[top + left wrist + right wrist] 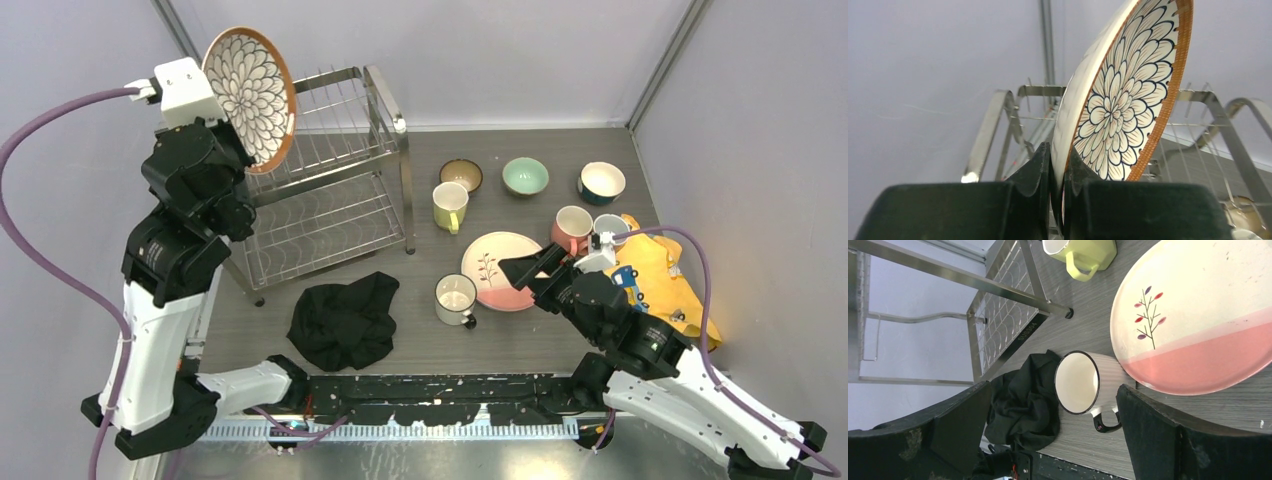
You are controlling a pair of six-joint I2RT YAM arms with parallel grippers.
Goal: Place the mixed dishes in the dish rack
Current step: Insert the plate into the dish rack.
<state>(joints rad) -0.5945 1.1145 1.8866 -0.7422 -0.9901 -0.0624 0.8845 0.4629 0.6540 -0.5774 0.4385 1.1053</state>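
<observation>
From above, your left pincer (pixel 222 118) is clamped on the lower edge of the flower-patterned plate (pixel 250 95), holding it on edge. The dish rack (pixel 330 190) sits just beyond and below that pincer, the plate over its top tier. Your right pincer (pixel 525 278) is spread wide, hovering at the near edge of the pink-and-cream plate (pixel 490 262). The white mug (pixel 456 298) is just to its left, the pink mug (pixel 573 226) just beyond it, and further beyond are the yellow mug (pixel 450 206) and the brown bowl (pixel 461 175), mint-green bowl (pixel 525 176) and blue bowl (pixel 601 182).

On your left wrist camera, the two fingers pinch the flower-patterned plate's rim between them – the plate rises tilted above the left pincer (pixel 1058 160), the rack's top rail (pixel 1038 91) behind it.

On your right wrist camera, the right pincer (pixel 1053 405) has its jaws far apart and holds nothing – the white mug (pixel 1083 382) shows in the gap, the black cloth (pixel 1023 410) beside it.
</observation>
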